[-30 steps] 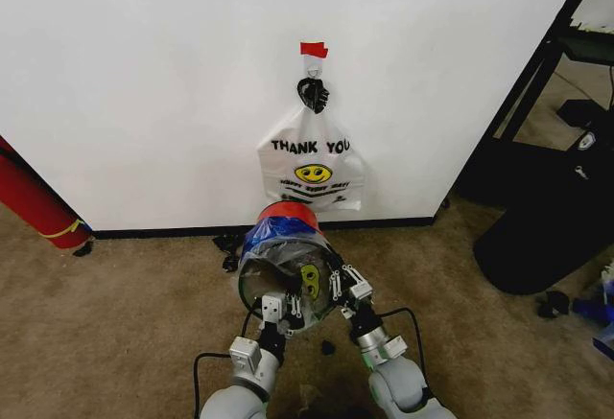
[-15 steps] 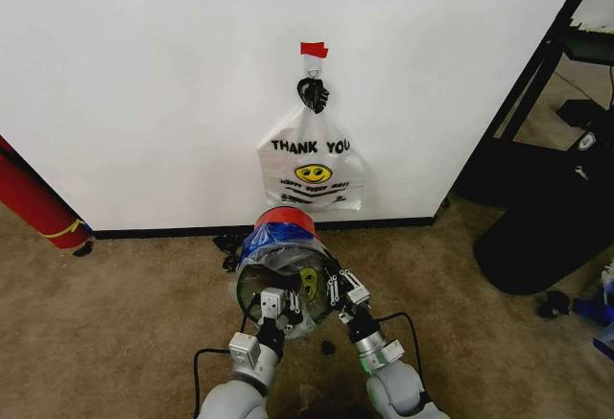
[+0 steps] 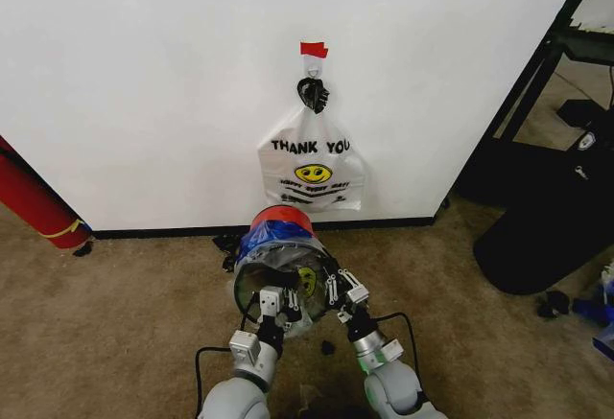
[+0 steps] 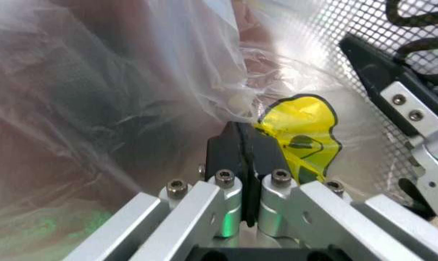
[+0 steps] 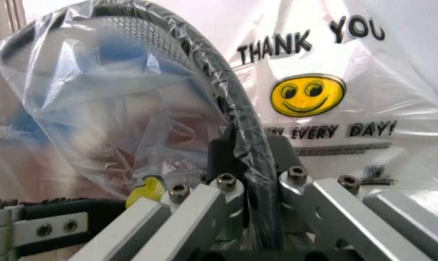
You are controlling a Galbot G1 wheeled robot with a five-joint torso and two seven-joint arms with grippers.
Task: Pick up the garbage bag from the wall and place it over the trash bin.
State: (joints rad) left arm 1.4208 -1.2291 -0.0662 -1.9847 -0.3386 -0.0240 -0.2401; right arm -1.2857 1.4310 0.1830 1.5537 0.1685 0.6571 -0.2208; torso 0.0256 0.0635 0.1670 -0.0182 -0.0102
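Bag (image 3: 278, 246), the thin see-through one with blue patches, is already stretched over the mouth of the bin (image 3: 275, 270), which is tilted with its opening toward the robot and its red bottom toward the wall (image 3: 144, 83). Compared with a second ago, the bin with the bag has shifted a little to the left and nearer, and the right arm has drawn back slightly with it, while the left has moved forward. I judge that the lining is almost done and only the fit of the rim is being adjusted.

The left pincer (image 4: 242, 149) is closed on the bag film, just beside a yellow smiley print, at the near left of the bin mouth. The right pincer (image 5: 249, 157) is clamped on the bin's rim with the bag film wrapped over it, at the near right.

On the wall, a second bag (image 3: 312, 172) hangs from a hook (image 3: 313, 72) under a red tape strip (image 3: 313, 50). It reads "THANK YOU" above a smiley, then "EVERY DAY!" in smaller print.
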